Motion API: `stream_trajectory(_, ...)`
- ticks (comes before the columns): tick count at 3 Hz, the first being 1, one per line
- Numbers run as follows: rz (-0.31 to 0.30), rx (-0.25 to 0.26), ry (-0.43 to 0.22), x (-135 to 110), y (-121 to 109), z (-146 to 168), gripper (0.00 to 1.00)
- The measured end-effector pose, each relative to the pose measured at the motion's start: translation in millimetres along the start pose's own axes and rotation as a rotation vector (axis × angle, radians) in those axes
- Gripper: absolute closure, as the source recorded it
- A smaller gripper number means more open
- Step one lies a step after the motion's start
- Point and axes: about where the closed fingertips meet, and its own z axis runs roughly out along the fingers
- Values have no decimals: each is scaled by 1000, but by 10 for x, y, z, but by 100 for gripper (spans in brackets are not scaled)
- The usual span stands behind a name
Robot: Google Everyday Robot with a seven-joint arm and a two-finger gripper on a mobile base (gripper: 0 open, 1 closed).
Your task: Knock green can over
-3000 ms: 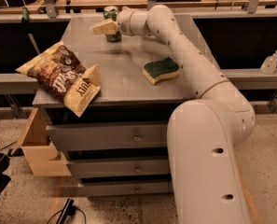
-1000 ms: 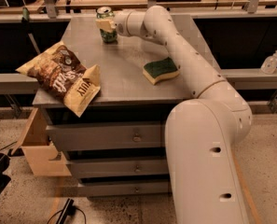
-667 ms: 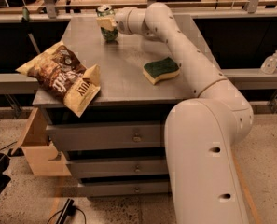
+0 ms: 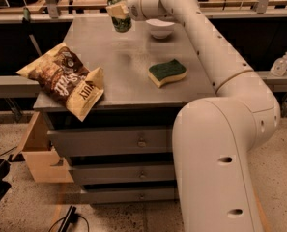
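The green can [image 4: 121, 22] is a slim dark-green can with a silver top. It is at the far left of the grey cabinet top [image 4: 109, 66], raised off the surface and tilted a little. My gripper [image 4: 117, 9] reaches in from the right and its cream fingers [image 4: 115, 11] are shut across the can's upper half.
A white bowl [image 4: 160, 28] stands at the far edge, just right of the can and under my arm. A green-and-yellow sponge [image 4: 167, 72] lies at mid-right. A brown chip bag [image 4: 65, 81] overhangs the front left corner. An open cardboard box stands on the floor at lower left.
My gripper closed in on the can, then rose up and to the right with the can in it. The white bowl behind the arm has come into view.
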Motion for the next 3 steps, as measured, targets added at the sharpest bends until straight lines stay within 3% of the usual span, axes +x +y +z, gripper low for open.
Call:
stream_trajectory(2,-3,-27,206,24,241,-432,100)
stream_trajectory(3,-42,-53,337,103,426,-503,100)
